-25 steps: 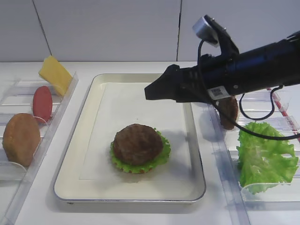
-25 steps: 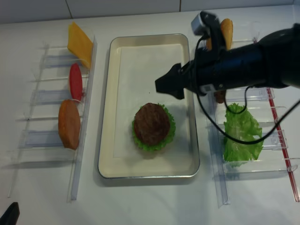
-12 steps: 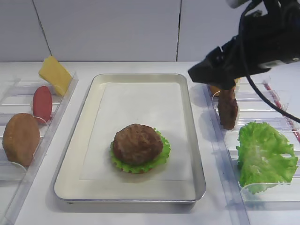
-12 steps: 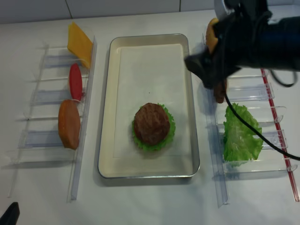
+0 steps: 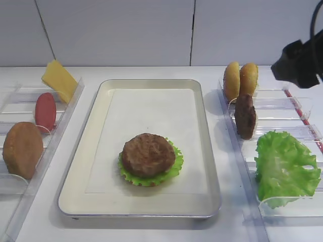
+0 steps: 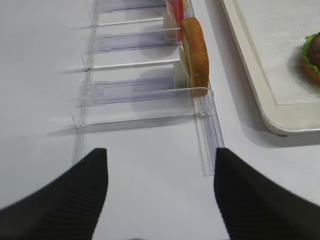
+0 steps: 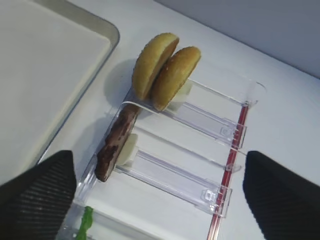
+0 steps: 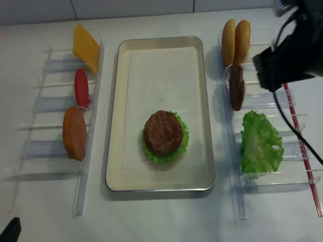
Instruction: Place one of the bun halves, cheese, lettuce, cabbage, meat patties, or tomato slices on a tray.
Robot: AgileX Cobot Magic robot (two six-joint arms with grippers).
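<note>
1. Sitting on the tray (image 5: 91, 166): a patty (image 5: 148, 154) on lettuce (image 5: 174, 166) and a bun; cheese (image 5: 59, 80) and tomato (image 5: 45, 112) wait.
2. Right gripper (image 7: 155, 187) gapes wide and empty over the rack (image 7: 200, 125).
3. Left gripper (image 6: 160, 192) is wide too, holding nothing.

A bulky matte-black right arm (image 8: 290, 58) trails a thin black cable (image 8: 298, 141); its jaws carry ribbed black pads (image 7: 47, 192).

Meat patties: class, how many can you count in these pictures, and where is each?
2. One patty lies on lettuce on the tray; the other patty stands on edge in the right rack. None seems hidden.
</note>
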